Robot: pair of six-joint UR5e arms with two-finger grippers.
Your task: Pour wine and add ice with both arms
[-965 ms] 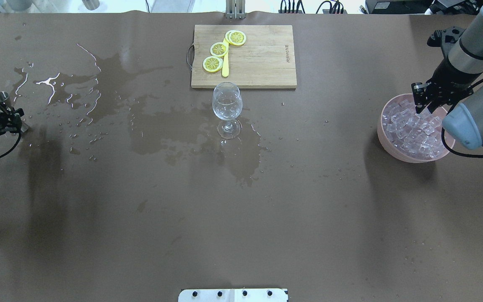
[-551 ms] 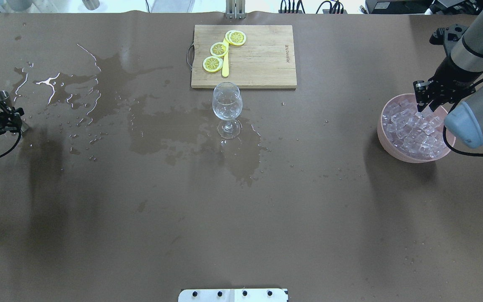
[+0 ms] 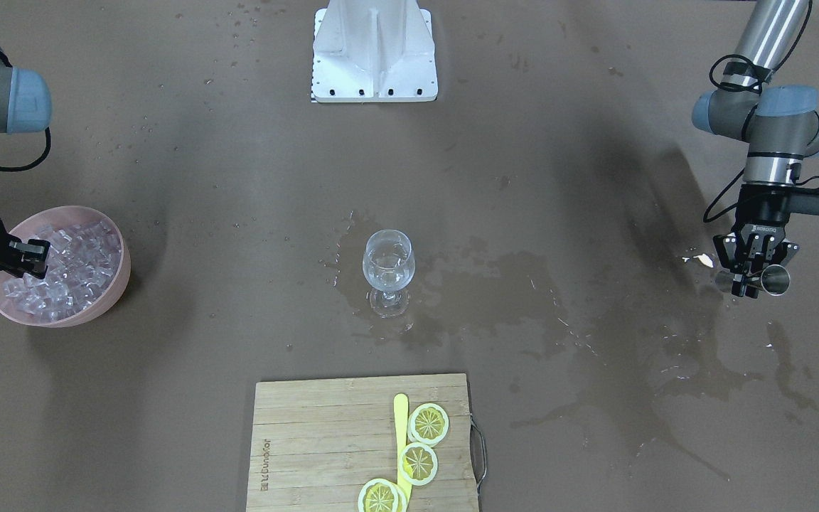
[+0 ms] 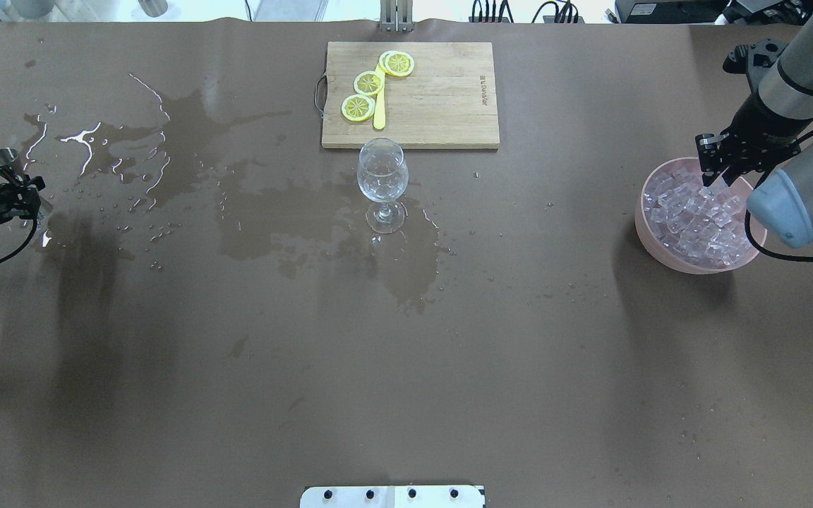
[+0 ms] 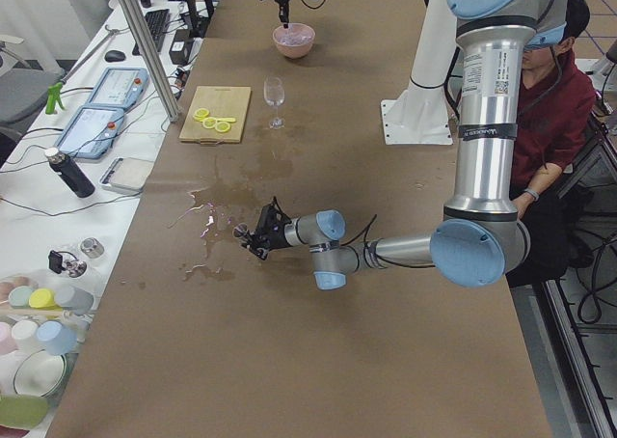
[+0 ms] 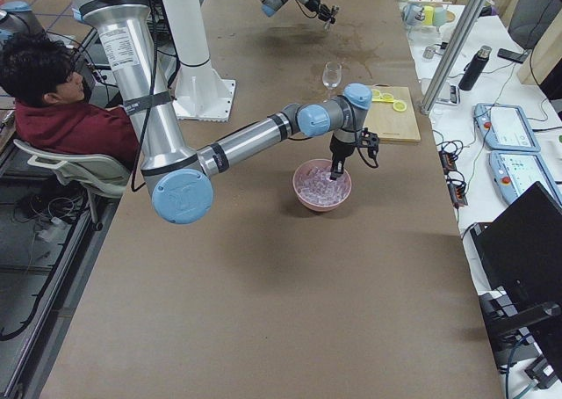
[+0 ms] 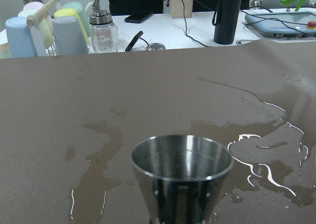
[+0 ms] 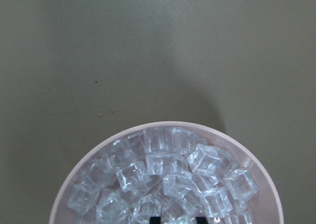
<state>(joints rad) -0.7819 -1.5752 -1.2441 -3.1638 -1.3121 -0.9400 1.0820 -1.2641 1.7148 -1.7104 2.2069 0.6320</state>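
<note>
At the table's left edge my left gripper [image 4: 17, 196] [image 3: 749, 276] is shut on a steel jigger [image 4: 1, 161] [image 7: 181, 170], held just above the wet table. I cannot tell what the jigger holds; the wine itself is out of view. A clear stemmed glass [image 4: 381, 173] [image 3: 388, 263] stands upright mid-table. On the right, a pink bowl [image 4: 643, 224] [image 3: 119, 283] holds the ice [image 4: 696, 219] [image 8: 168, 177]. My right gripper [image 4: 713, 178] [image 3: 31, 259] hovers over the bowl's far rim, fingers close together, seemingly shut on one ice cube.
A wooden cutting board [image 4: 442, 95] with lemon slices [image 4: 368, 83] and a yellow knife lies just behind the glass. Puddles [image 4: 166, 134] spread over the left and middle of the table. The white robot base [image 3: 374, 50] is at the near edge. A person [image 5: 549, 81] sits behind it.
My right gripper has stayed almost still over the ice heap. The left gripper has raised the jigger a little, leaving a wet glint where it stood.
</note>
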